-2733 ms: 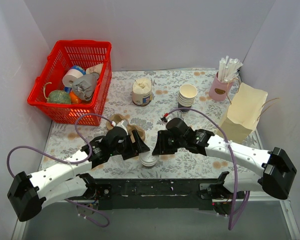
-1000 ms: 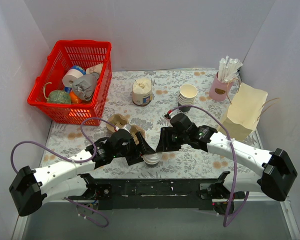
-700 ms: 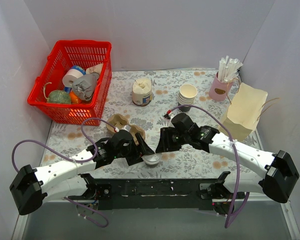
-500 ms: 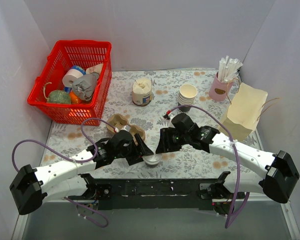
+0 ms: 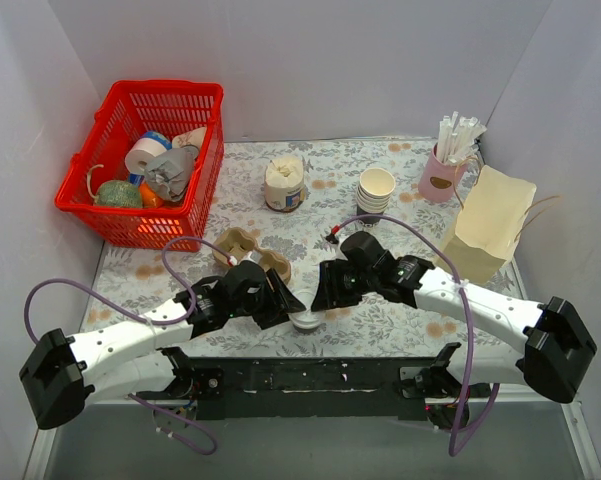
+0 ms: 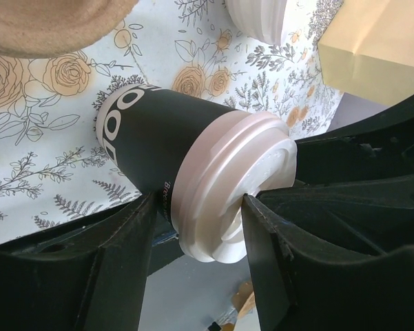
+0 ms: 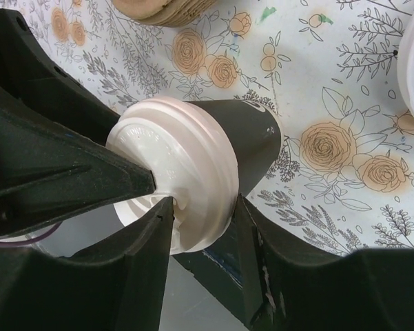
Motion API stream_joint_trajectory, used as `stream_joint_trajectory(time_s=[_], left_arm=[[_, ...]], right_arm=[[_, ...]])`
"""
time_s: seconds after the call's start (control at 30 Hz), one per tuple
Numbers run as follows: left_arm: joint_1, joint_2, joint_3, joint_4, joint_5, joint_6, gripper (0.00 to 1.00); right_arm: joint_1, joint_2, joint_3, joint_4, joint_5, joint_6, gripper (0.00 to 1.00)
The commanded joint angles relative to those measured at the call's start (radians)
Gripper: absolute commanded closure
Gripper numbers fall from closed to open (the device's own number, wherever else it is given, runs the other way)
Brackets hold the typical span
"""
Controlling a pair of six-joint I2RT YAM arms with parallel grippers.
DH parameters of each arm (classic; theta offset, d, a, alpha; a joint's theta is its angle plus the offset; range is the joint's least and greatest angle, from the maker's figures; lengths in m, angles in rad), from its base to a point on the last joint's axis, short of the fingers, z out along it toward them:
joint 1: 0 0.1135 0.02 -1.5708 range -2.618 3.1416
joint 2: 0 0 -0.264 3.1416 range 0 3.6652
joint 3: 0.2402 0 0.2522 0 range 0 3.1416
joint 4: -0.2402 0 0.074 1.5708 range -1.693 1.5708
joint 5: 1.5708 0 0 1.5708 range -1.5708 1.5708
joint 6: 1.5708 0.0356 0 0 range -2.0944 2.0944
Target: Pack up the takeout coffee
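Observation:
The takeout coffee (image 5: 304,320) is a cup with a black body and a white lid. It stands upright at the table's near edge, lid on top. My left gripper (image 5: 286,308) and right gripper (image 5: 321,298) meet on it from either side. In the left wrist view the cup (image 6: 158,145) points its lid (image 6: 227,186) at the camera, and my left gripper (image 6: 200,207) is half open across the lid's rim. In the right wrist view my right gripper (image 7: 203,207) pinches the lid (image 7: 186,165) with one finger in its recess and one outside.
A brown cardboard cup carrier (image 5: 242,245) lies just behind the left gripper. A cream jar (image 5: 284,183), a stack of lidless cups (image 5: 376,188), a pink straw holder (image 5: 442,175) and a paper bag (image 5: 485,225) stand behind. A red basket (image 5: 205,100) is far left.
The cup stands upright, lid on top, between both grippers. In the last second the arms shifted only slightly and both are closing on it.

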Motion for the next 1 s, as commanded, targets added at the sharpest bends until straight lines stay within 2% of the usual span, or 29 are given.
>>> stream_joint_trajectory(time_s=[0.0,0.2,0.53,0.57,0.67,0.73,0.83,0.97], left_arm=[[-0.005,-0.020,-0.048,-0.025,-0.037,-0.014,0.52],[-0.005,-0.058,-0.137,-0.004,-0.080,-0.041,0.60],[-0.005,-0.070,-0.213,0.033,-0.079,-0.060,0.81],[-0.005,-0.075,-0.224,0.039,-0.076,-0.063,0.87],[-0.005,-0.077,-0.241,0.057,-0.077,-0.057,0.92],[-0.005,-0.077,-0.246,0.060,-0.079,-0.041,0.92],[-0.005,-0.073,-0.246,0.065,-0.071,-0.020,0.86],[-0.005,-0.081,-0.246,0.070,-0.066,0.003,0.71]], right_arm=[[0.004,-0.002,-0.067,0.036,0.068,-0.008,0.53],[0.004,-0.028,-0.194,0.192,0.070,-0.042,0.58],[0.005,-0.019,-0.255,0.206,0.124,0.000,0.71],[0.004,-0.027,-0.266,0.218,0.122,-0.003,0.71],[0.004,-0.080,-0.356,0.391,0.099,-0.066,0.72],[0.005,-0.109,-0.429,0.518,0.093,-0.100,0.70],[0.004,-0.137,-0.433,0.508,0.137,-0.172,0.65],[0.007,-0.166,-0.476,0.563,0.173,-0.267,0.61]])
